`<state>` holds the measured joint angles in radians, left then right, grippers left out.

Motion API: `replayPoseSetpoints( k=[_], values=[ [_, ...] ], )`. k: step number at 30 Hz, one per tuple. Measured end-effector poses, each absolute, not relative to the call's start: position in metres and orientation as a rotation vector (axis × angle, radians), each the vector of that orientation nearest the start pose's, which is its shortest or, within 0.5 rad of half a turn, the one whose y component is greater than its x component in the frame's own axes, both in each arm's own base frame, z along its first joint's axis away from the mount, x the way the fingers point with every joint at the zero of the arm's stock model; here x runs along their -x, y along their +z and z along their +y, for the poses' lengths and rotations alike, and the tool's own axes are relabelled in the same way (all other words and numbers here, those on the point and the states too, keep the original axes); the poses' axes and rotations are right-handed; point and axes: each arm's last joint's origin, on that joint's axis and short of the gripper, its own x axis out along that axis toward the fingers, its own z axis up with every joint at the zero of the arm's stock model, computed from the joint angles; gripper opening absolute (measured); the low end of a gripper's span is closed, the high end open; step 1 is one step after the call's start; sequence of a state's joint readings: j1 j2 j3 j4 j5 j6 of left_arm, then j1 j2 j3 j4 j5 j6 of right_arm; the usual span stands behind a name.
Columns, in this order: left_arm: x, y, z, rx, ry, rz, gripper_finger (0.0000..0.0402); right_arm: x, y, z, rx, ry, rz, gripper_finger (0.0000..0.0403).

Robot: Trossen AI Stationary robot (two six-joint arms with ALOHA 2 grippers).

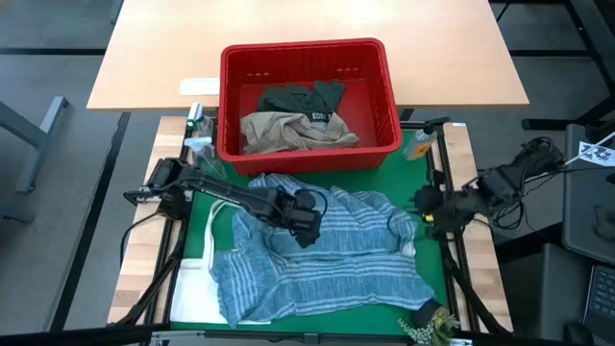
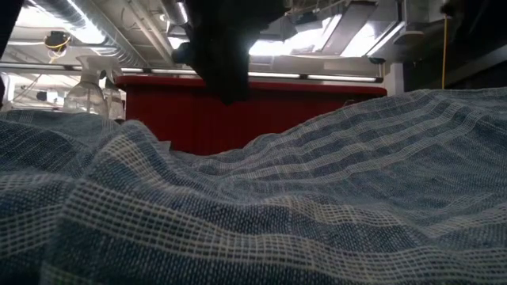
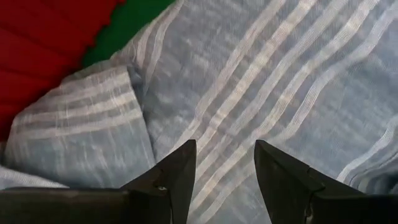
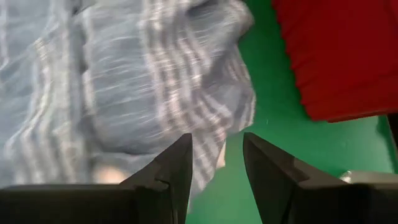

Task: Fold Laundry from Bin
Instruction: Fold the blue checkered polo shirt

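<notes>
Judging by the blue-and-white striped garment [image 1: 317,255] lying rumpled on the green surface [image 1: 197,240] before the red bin [image 1: 309,101], we place the task at spreading. Next calls for edge grips. Left gripper [image 1: 306,217] hovers over it, jaws spread; right gripper [image 1: 428,205] likewise. Only overhead shows beige garment [image 1: 293,130] and dark green garment [image 1: 303,97] binned.

Two dark, jointed robot arms, the left arm [image 1: 231,195] and the right arm [image 1: 490,187], carry loops of black cable along their matte black segments. Each ends in a gripper, the left gripper [image 3: 224,163] and the right gripper [image 4: 216,157], built from two black, wedge-shaped fingers [image 3: 177,171] with smooth, angular faces tapering to blunt tips.
</notes>
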<state>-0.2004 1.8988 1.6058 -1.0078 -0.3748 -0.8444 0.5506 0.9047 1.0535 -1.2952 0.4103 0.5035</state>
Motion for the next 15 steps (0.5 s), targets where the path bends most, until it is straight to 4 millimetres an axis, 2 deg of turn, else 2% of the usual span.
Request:
replayPoseSetpoints(
  k=[7,11,15],
  values=[
    [-0.379,0.244,-0.045,0.402,0.718,1.065,0.0157,-0.109,0.281,0.031,-0.09,-0.225,0.901,0.0143],
    [-0.373,0.228,-0.034,0.429,0.804,1.083,0.0157,-0.11,0.265,0.025,-0.062,-0.242,0.944,0.0143],
    [-0.369,0.209,-0.02,0.468,0.899,1.054,0.0157,-0.111,0.256,0.023,-0.017,-0.242,0.973,0.0143]
  ],
)
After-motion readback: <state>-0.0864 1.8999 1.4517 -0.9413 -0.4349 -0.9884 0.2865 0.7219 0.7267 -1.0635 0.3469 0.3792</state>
